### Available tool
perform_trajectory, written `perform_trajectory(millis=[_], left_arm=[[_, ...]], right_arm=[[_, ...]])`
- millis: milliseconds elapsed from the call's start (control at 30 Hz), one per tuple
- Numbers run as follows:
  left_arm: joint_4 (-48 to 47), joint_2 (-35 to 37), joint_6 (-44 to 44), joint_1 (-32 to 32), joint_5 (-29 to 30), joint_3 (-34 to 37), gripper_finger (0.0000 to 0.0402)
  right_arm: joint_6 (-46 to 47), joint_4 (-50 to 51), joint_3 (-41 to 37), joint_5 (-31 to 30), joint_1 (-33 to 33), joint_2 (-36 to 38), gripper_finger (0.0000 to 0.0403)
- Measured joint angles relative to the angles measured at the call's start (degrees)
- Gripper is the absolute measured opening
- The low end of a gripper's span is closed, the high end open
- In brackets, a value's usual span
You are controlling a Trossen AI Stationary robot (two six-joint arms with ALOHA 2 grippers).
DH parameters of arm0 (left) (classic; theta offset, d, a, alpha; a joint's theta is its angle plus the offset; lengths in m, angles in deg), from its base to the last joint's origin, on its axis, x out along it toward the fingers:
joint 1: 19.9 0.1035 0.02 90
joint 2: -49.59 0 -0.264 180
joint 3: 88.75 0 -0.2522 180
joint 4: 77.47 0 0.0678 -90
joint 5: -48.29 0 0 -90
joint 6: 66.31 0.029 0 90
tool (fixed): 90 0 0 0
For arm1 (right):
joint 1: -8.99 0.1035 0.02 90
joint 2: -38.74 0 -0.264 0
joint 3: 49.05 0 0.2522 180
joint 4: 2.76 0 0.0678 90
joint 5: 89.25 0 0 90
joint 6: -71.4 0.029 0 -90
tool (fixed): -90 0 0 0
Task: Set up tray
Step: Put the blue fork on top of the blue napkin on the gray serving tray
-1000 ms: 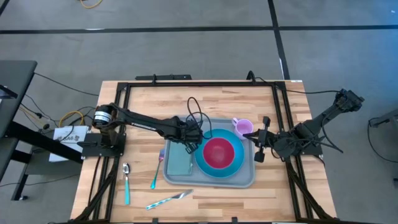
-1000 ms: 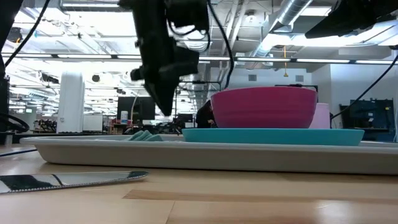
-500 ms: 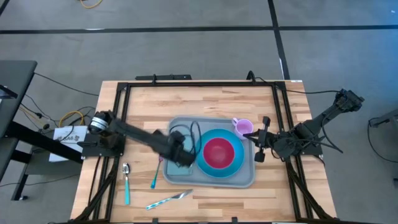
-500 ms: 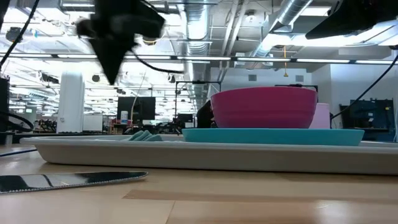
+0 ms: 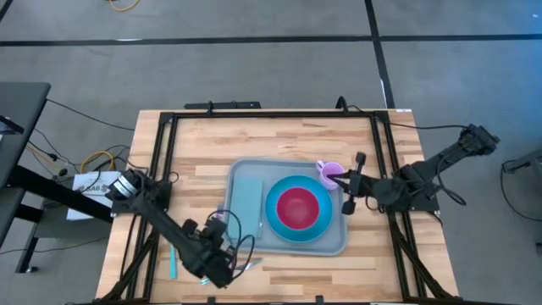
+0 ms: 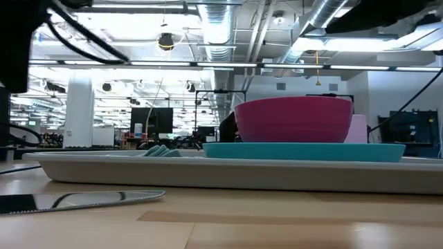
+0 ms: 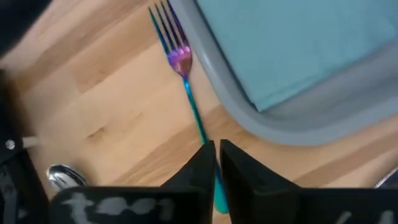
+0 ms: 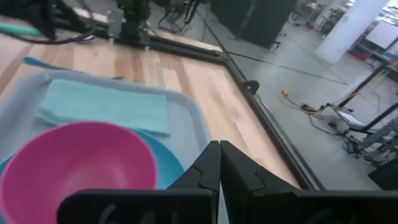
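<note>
The tray sat at mid-table, slightly right of centre. It held one teal napkin laid flat along its left side, and one blue plate carrying one pink bowl, presumably stacked to leave room. One lilac cup stood at the far right corner.

Cutlery lay outside on the bare wood, left and near: one fork just beside the tray rim, one spoon, one knife. Probably not yet loaded.

The left gripper hovered over the fork handle, jaws nearly closed, holding nothing. The right gripper waited at the tray's right edge, jaws closed and empty.
</note>
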Motion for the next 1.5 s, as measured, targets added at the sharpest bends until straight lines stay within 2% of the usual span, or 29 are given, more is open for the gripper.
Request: perform_trajectory(millis=[267,500,733,900,1067,1300,1500], left_arm=[[9.24,-0.03,-2.72,0.41,-0.94,7.34,0.0082],[8.76,0.02,-9.61,2.62,-2.65,11.37,0.0118],[9.19,0.02,-9.07,4.16,-1.75,11.72,0.0121],[8.92,0.02,-9.66,4.44,2.95,11.72,0.0121],[9.31,0.07,-11.75,4.43,-0.5,14.78,0.0121],[21.15,0.55,-13.68,3.91,0.05,22.07,0.0121],[16.73,0.57,-16.31,3.22,-0.69,20.57,0.0121]], right_arm=[[-1.62,-0.69,0.02,0.03,-4.22,-0.01,0.0],[-2.94,-0.86,0.02,0.06,-7.39,-0.02,0.0],[-4.6,-0.88,0.02,0.13,-10.03,0.0,0.0],[-4.68,-0.88,0.02,0.15,-11.82,-0.02,0.0],[-4.66,-0.88,0.02,0.17,-13.12,0.0,0.0],[-4.51,-0.9,0.02,0.74,-13.82,-0.01,0.0],[-4.52,-0.88,0.02,3.39,-13.8,-0.01,0.0]])
